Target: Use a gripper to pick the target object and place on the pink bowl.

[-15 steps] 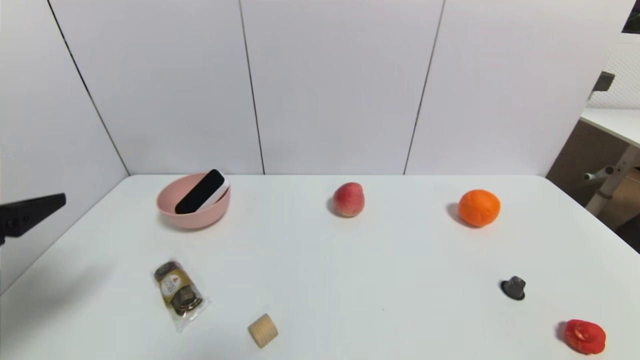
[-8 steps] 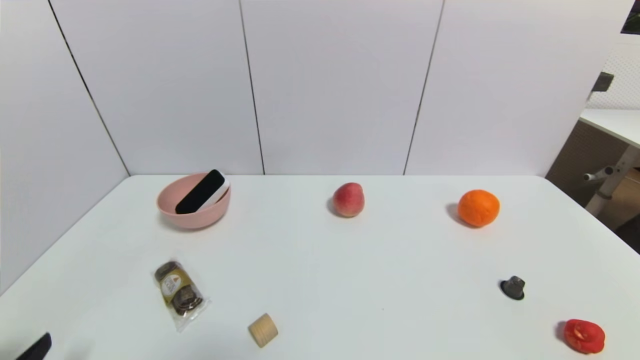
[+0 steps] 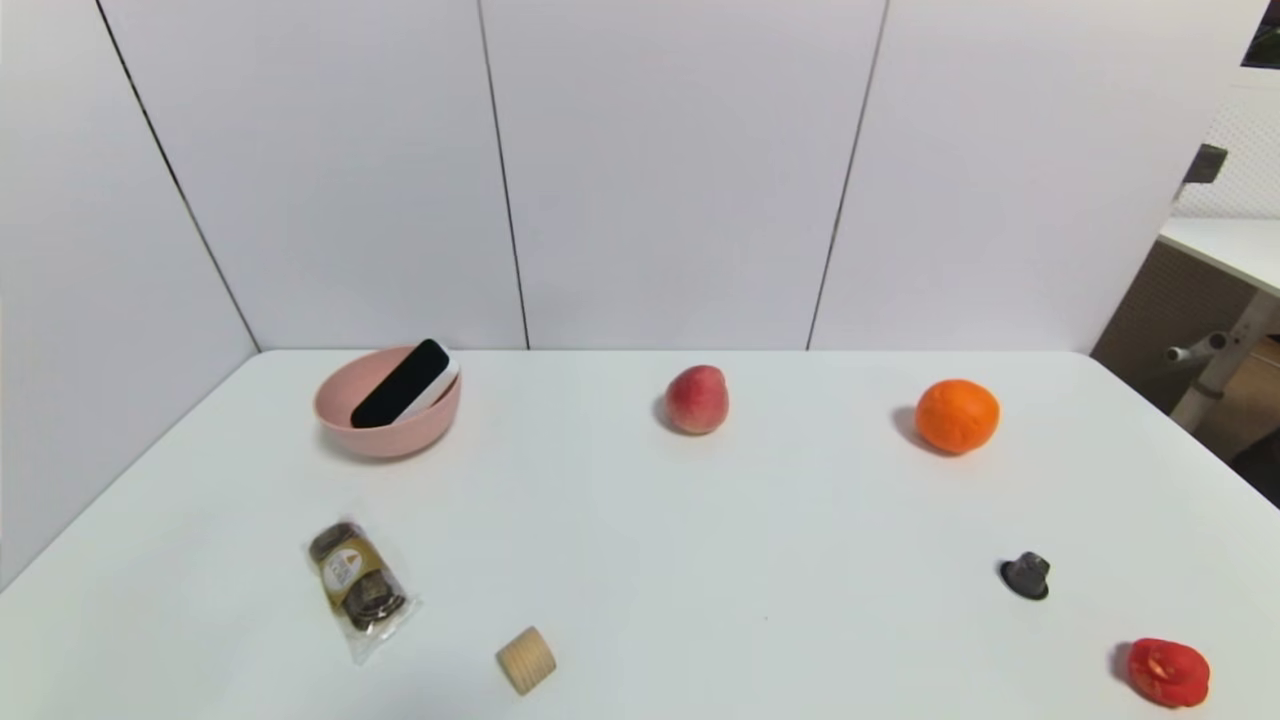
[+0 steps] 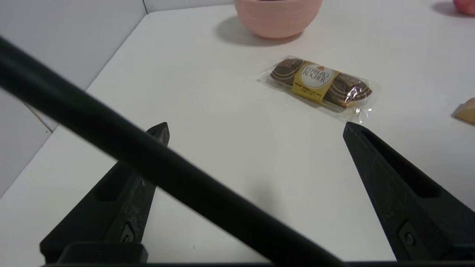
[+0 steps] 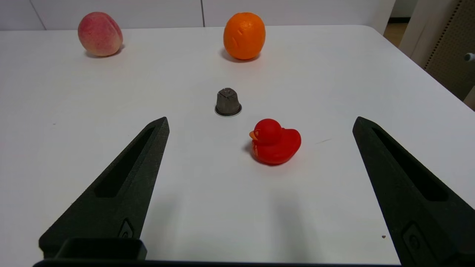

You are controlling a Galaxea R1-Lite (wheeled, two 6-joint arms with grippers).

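Gold Ferrero Rocher label on snack packet (image 4: 321, 83), left gripper (image 4: 256, 128) and right gripper (image 5: 261, 120) spread wide

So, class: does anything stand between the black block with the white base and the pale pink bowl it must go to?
Nothing visible does: the flat black-topped, white-based block already lies inside the round, pale pink bowl, tilted against its rim.

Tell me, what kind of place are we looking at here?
Probably a robot test or demonstration station: pale panels wall in a plain white table, odd items such as a rubber duck and an orange sit spread out, and open black grippers hover over it.
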